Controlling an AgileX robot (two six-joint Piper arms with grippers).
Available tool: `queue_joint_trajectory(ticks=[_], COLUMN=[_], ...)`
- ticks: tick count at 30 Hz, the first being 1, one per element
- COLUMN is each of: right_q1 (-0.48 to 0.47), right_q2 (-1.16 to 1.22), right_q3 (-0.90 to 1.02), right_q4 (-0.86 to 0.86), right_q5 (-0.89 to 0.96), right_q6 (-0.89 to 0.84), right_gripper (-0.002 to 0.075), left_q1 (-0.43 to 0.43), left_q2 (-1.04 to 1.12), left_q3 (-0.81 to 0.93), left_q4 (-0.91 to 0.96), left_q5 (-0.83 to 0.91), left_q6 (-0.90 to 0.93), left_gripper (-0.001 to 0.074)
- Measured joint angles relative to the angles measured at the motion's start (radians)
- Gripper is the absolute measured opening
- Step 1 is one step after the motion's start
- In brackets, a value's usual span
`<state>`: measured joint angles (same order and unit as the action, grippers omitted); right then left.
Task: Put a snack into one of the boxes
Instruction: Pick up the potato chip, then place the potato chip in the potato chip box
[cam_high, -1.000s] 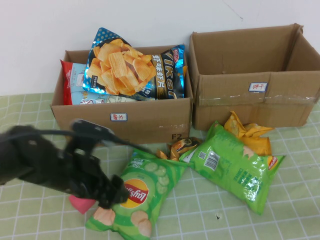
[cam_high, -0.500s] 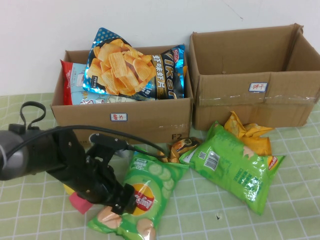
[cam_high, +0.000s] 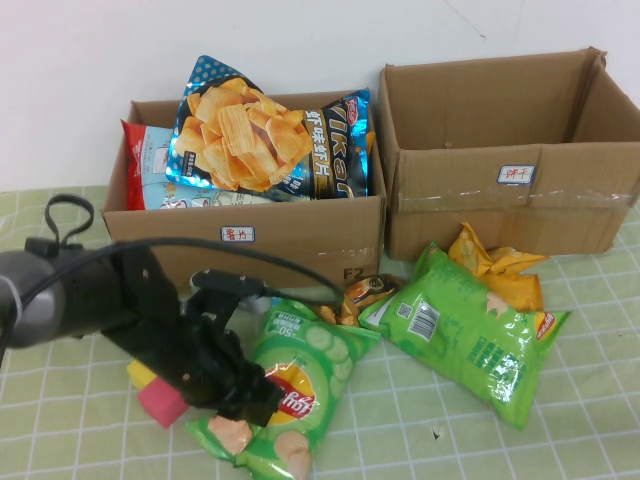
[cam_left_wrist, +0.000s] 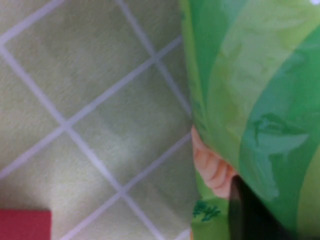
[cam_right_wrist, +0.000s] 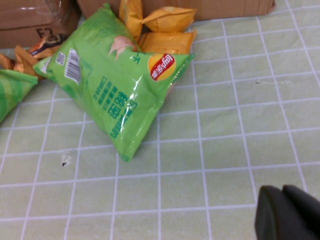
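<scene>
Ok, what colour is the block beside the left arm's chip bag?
Pinkish-red block, clearest in the high view, beside the left gripper on the green Lay's bag.

Your left arm (cam_high: 100, 300) reaches in low from the left edge of the high view, its wrist angled down and toward the centre. Your left gripper (cam_high: 250, 400) is at the tip, down at table level; you can't tell how its jaws stand. Your right gripper (cam_right_wrist: 289, 212) shows only in its own wrist view, with its dark fingers closed together.
</scene>
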<state>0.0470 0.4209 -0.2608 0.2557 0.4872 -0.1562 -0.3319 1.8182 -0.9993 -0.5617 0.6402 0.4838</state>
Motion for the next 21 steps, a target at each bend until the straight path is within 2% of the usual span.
queue_joint_trajectory(ticks=[3,8,15,18,21], right_q1=[0.0,0.0,0.0,0.0,0.0], right_q2=[0.0,0.0,0.0,0.0,0.0], right_q3=[0.0,0.0,0.0,0.0,0.0], right_q4=[0.0,0.001,0.001,0.001,0.001], right_q5=[0.0,-0.002,-0.002,-0.002,-0.002], right_q6=[0.0,0.0,0.0,0.0,0.0], right_gripper=[-0.0002,-0.0002,-0.0002,-0.0002,-0.0002], left_q1=[0.002,0.008,0.009,0.009,0.009], left_q2=[0.0,0.0,-0.047,-0.057,-0.064], left_q3=[-0.053,-0.176,-0.474,-0.635,-0.772], left_q4=[-0.003,0.017,0.027,0.039,0.074], left_q5=[0.068,0.196,0.361,0.352,0.252], left_q6=[0.0,0.002,0.002,0.0,0.002], left_gripper=[0.0124,0.0064,0.005,0.0049,0.0049])
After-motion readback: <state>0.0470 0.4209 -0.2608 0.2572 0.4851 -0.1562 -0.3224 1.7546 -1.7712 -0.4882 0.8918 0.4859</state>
